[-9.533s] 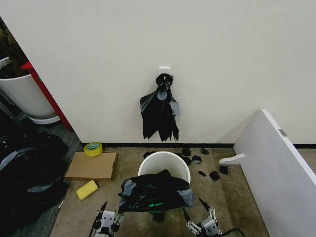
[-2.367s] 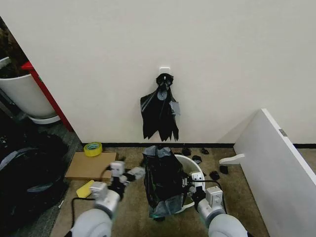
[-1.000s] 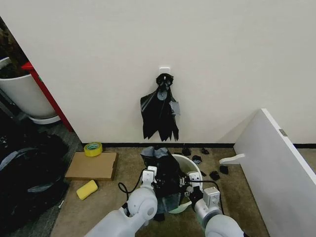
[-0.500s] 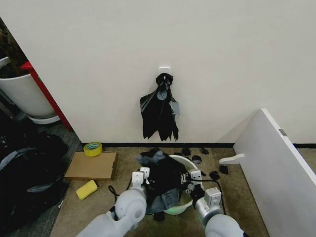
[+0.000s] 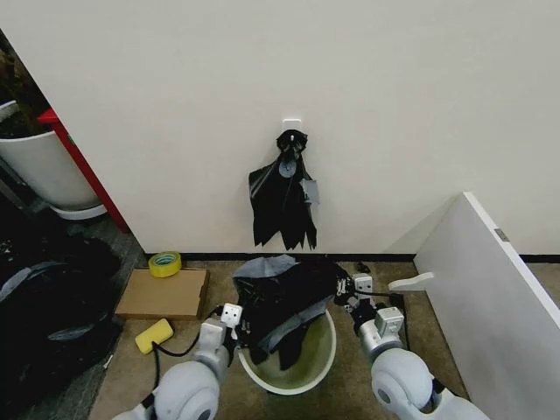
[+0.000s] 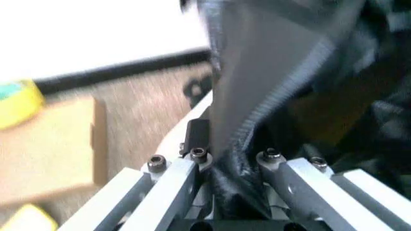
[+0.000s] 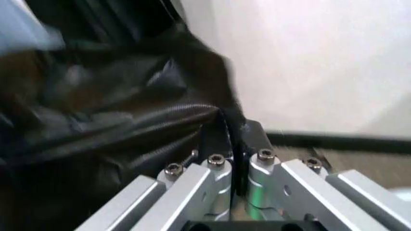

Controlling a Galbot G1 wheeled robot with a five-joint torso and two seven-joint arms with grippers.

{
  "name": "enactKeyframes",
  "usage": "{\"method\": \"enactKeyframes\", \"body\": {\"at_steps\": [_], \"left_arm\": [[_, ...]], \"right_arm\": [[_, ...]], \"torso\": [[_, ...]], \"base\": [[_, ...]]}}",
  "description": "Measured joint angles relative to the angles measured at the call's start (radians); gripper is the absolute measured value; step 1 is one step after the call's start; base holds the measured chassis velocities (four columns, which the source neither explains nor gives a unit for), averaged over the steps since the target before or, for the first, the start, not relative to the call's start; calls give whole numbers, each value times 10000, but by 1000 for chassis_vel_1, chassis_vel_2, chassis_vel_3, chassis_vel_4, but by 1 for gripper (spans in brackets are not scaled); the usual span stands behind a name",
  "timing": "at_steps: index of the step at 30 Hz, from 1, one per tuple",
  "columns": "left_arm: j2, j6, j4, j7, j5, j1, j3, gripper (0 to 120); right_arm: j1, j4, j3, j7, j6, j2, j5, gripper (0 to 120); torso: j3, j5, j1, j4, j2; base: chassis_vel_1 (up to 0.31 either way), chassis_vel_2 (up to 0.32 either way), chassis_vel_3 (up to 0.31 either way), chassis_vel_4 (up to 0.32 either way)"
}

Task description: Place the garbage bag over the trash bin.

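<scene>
While wrist views show jaws pinching garbage bag (image 5: pixel 284 302), trash bin (image 5: pixel 297 372) below.

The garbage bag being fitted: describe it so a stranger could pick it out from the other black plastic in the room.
Start at the white wall; on the carpet below its hook stands the trash bin. The garbage bag is the glossy black sheet stretched across its mouth between the left gripper and right gripper. The knotted bunch hangs on the wall, and the dark heap lies far left.
</scene>
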Motion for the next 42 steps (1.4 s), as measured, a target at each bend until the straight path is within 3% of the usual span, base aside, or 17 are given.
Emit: {"method": "enactKeyframes", "body": {"at_steps": [6, 9, 26, 33, 37, 42], "left_arm": [[-52, -616, -343, 70, -393, -267, -761, 5], [-56, -414, -624, 40, -1160, -392, -854, 5], [-225, 262, -650, 355, -2046, -226, -651, 5], [-295, -1318, -609, 1682, -1785, -219, -808, 5], [-359, -3100, 70, 3343, -1650, -369, -942, 5], [-475, -3360, 446, 3787, -1937, -539, -1004, 5]], "right_arm": [[-355, -117, 5, 144, -108, -121, 96, 0], [-511, -127, -30, 129, -13, -146, 77, 0], [-137, -306, 256, -332, 669, -42, 381, 0], [-49, -639, 555, -52, -280, -63, 1161, 0], [-223, -600, 744, 73, -706, -130, 2015, 0], [-460, -366, 675, -10, -709, -189, 2125, 0]], "torso": [[-1, -2, 0, -3, 0], [-1, 0, 0, -4, 0], [0, 0, 0, 1, 0], [-1, 5, 0, -1, 0], [-1, 2, 0, -1, 0], [0, -1, 0, -1, 0]], "base": [[0, 0, 0, 0], [0, 0, 0, 0], [0, 0, 0, 0], [0, 0, 0, 0], [0, 0, 0, 0], [0, 0, 0, 0]]}}
